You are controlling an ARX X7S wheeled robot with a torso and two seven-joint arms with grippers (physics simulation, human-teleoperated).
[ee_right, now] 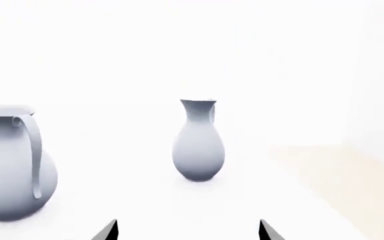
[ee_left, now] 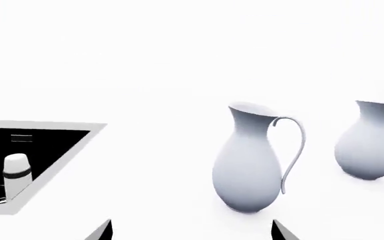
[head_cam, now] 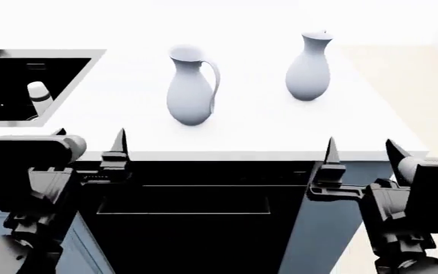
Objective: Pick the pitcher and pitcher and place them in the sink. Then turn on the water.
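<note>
pitchers, fat one (head_cam: 192, 88) and slim one (head_cam: 309, 67), upright and untouched, left gripper (head_cam: 89, 149) and right gripper (head_cam: 360, 155) both spread empty, so reach forward and then carry to the sink (head_cam: 67, 85).

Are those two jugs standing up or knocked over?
Both upright. The fatter pitcher and the slimmer pitcher rest on their bases on the white counter, mouths pointing up.

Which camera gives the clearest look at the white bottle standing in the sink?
The left wrist view: the white bottle stands upright in the sink, cap and dark band visible. The head view shows the bottle smaller, at the picture's edge. The right wrist view does not show it, only the two pitchers.
</note>
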